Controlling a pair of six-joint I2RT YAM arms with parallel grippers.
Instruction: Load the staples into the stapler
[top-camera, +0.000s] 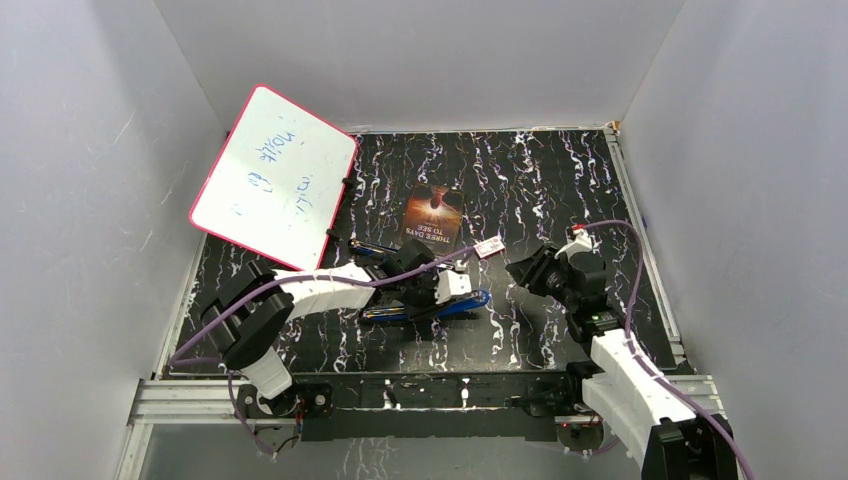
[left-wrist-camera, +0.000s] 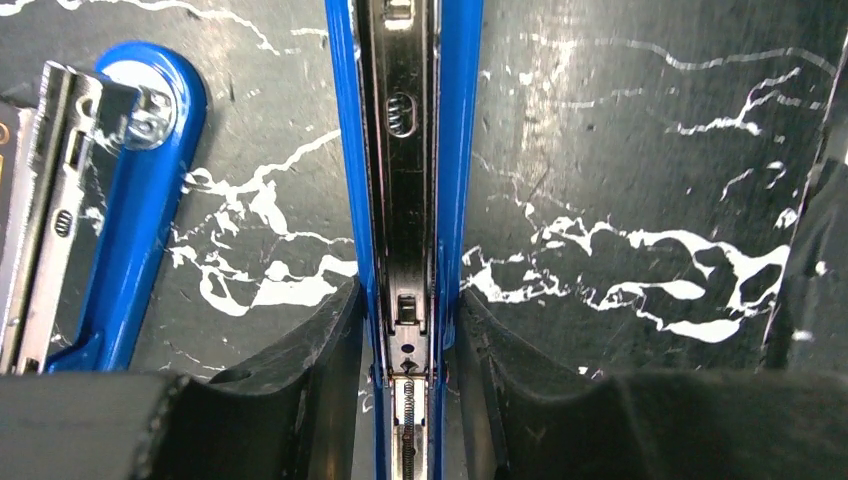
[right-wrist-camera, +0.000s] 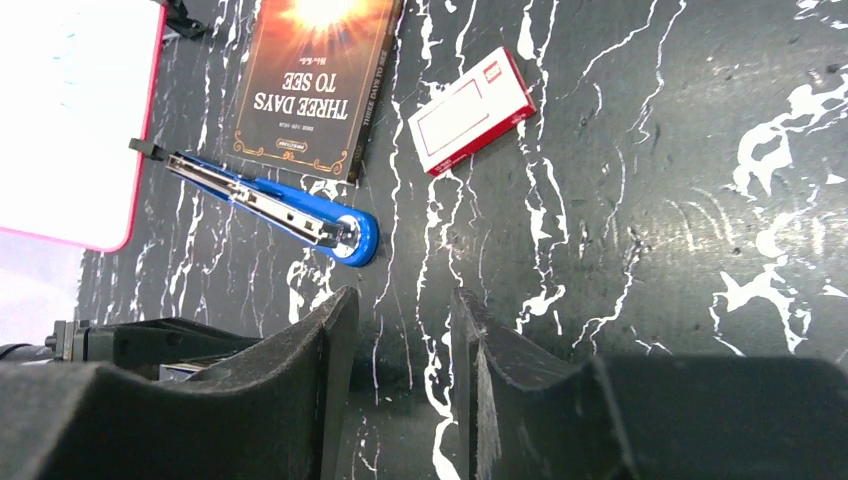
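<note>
Black plastic fingers (left-wrist-camera: 320, 350) of the left gripper (left-wrist-camera: 408, 320) are pinched onto a long blue stapler (left-wrist-camera: 400, 150) w/ an open silvery metal channel. One pad sits on each blue side wall, and the channel runs straight out btwn them over the black, white-veined marble-look table (left-wrist-camera: 640, 130). Inside the channel a spring and slotted metal show. The thin silvery staples can't be made out there, or in any other view. Just beside it, not touching, lies a second blue-and-metal stapler piece (left-wrist-camera: 140, 200) w/ a rounded, riveted end.

Right gripper (right-wrist-camera: 405, 320): fingers (right-wrist-camera: 320, 350) spread, nothing btwn them — only bare table below. Beyond it lies a small red-and-white cardboard box (right-wrist-camera: 470, 110). Near that is a dark book titled "THREE DAYS TO SEE" (right-wrist-camera: 310, 90), w/ the second blue piece along its near edge. Farther out is a white, pink-rimmed whiteboard (top-camera: 275, 175) — tilted up against the left wall.
</note>
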